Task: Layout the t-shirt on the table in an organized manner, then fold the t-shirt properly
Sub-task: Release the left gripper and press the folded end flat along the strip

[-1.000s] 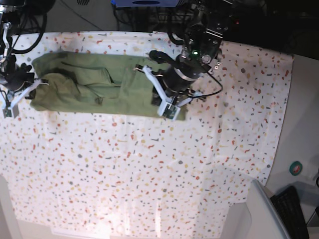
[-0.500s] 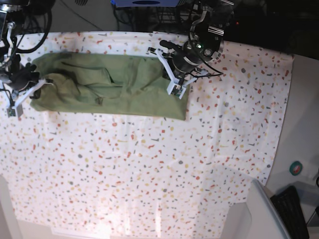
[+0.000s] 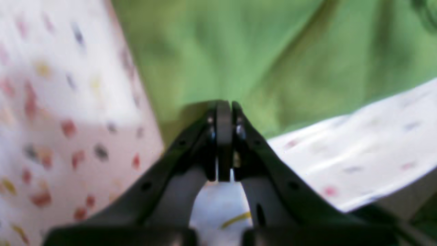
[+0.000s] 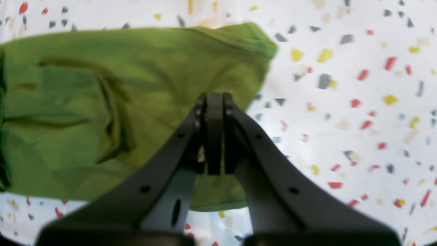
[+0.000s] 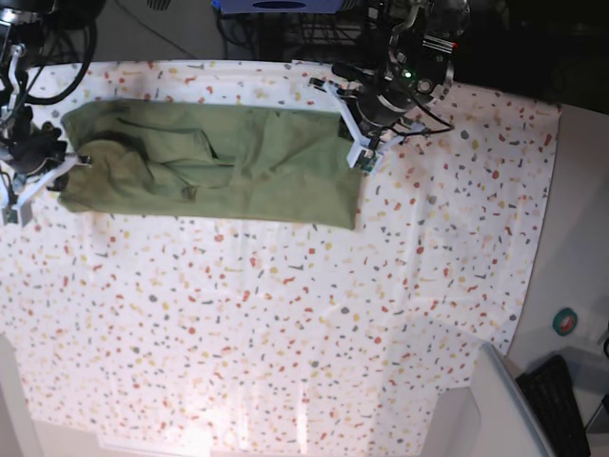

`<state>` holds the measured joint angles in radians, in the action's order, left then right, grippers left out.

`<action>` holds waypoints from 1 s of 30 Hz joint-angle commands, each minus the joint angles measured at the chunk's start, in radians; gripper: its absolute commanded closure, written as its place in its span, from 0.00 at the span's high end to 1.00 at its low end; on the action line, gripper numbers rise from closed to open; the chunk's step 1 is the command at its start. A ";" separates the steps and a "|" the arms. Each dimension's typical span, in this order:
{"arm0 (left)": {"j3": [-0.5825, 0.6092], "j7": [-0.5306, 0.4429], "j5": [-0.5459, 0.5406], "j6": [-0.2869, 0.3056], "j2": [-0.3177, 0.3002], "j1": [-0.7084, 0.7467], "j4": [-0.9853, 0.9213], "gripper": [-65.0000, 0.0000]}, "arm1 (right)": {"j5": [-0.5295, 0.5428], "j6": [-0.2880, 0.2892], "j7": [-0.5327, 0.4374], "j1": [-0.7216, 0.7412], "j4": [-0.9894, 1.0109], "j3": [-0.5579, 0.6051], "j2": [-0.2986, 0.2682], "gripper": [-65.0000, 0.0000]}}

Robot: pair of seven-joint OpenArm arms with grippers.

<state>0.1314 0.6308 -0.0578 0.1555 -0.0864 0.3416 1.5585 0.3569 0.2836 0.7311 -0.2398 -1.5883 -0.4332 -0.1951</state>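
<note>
1. Left wrist view: left tool [image 3: 223, 112] pressed together, holding nothing, over the edge of the olive t-shirt [image 3: 266, 58]; soft cotton with shallow creases, on the speckled tabletop [image 3: 61, 112].
2. Right wrist view: right tool [image 4: 215, 102] likewise together and empty, over the shirt's rumpled end [image 4: 102, 102].
3. Base view: t-shirt [image 5: 247, 171] lies as a long band near the tabletop's [image 5: 285, 333] far edge. Judgement: pinch the end corners and fold evenly, smoothing the bunched side.
</note>
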 commanded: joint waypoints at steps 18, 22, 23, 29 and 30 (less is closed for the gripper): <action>-0.326 -0.016 -0.007 0.003 -0.002 -0.043 0.073 0.00 | 0.308 0.415 0.258 0.159 0.406 -0.329 -0.053 0.66; -0.376 -0.018 -0.007 0.102 -0.002 -0.108 -0.033 0.00 | 0.310 0.415 0.265 0.168 0.457 -0.333 -0.066 0.66; -0.390 -0.018 -0.007 0.140 0.001 -0.125 -0.062 0.00 | 0.310 0.415 0.265 0.168 0.458 -0.330 -0.065 0.66; -0.401 -0.018 -0.007 0.204 0.020 -0.200 -0.172 0.00 | 0.310 0.415 0.279 0.202 0.598 -0.329 -0.071 0.66; -0.401 -0.018 -0.006 0.206 0.026 -0.207 -0.180 0.00 | 0.310 0.415 0.281 0.202 0.607 -0.329 -0.071 0.66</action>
<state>-0.2680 0.6296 -0.0566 0.3561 -0.0612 0.1413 1.3651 0.6815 0.6975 1.0084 -0.0425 -0.9775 -0.7605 -0.2600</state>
